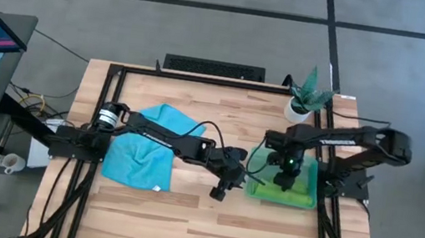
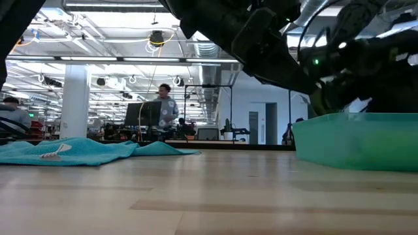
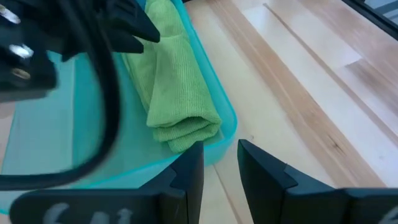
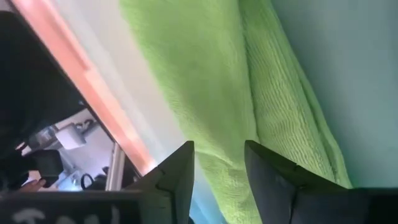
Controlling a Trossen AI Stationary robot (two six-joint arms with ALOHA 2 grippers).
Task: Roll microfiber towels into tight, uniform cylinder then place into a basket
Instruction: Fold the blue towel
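The lime green towel [image 3: 177, 93] lies rolled up inside the translucent green basket [image 1: 308, 197], along one of its walls; it also fills the right wrist view [image 4: 205, 81]. My right gripper [image 4: 217, 163] hangs open just above this roll, over the basket [image 2: 353, 140], with nothing between its fingers. My left gripper [image 3: 219, 165] is open and stands over bare table outside the basket's near left corner [image 1: 221, 192]. The turquoise towel [image 1: 139, 155] lies spread and rumpled on the table's left part, under the left arm [image 2: 85, 151].
A small white plant pot [image 1: 298, 108] stands at the far right, behind the basket. Black frame rails [image 1: 118, 71] run along the table's edges. Bare wood lies between the turquoise towel and the basket and along the near edge. A monitor and mouse sit off the table's left.
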